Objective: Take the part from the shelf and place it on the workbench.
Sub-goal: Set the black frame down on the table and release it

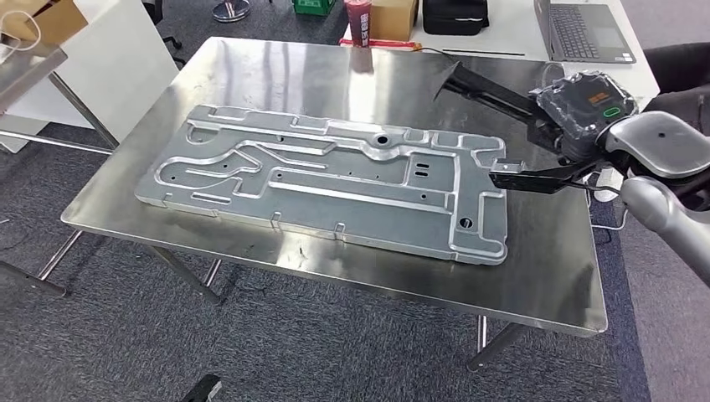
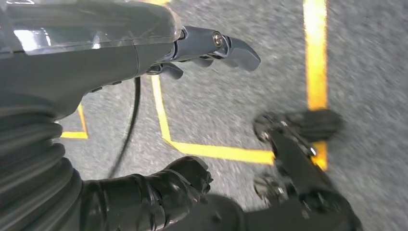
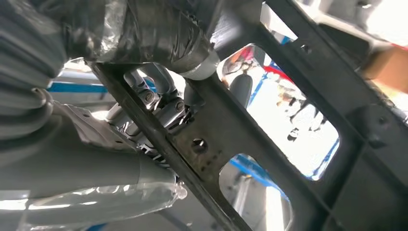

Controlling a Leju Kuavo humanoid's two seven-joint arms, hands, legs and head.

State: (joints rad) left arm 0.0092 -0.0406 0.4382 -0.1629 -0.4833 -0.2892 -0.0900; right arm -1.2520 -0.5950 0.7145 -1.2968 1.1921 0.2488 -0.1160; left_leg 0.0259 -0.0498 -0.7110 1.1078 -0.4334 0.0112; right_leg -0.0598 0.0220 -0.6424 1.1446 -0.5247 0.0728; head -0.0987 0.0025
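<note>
Our right hand (image 1: 586, 113) grips a black frame part (image 1: 511, 138) above the right end of the steel table (image 1: 544, 276), just beside a large grey metal plate (image 1: 335, 180) lying flat there. Our left hand (image 2: 144, 120) hangs empty, fingers apart, over grey carpet.

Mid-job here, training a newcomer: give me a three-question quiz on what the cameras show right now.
1. True or false: the right hand holds a black frame part above the steel workbench.
2. What already lies flat on the workbench? A) a laptop B) a large silver metal plate C) a red cup
3. Fill in: the left hand hangs over grey floor marked with ______ lines.

Key: 1 true; 2 B; 3 yellow.
</note>
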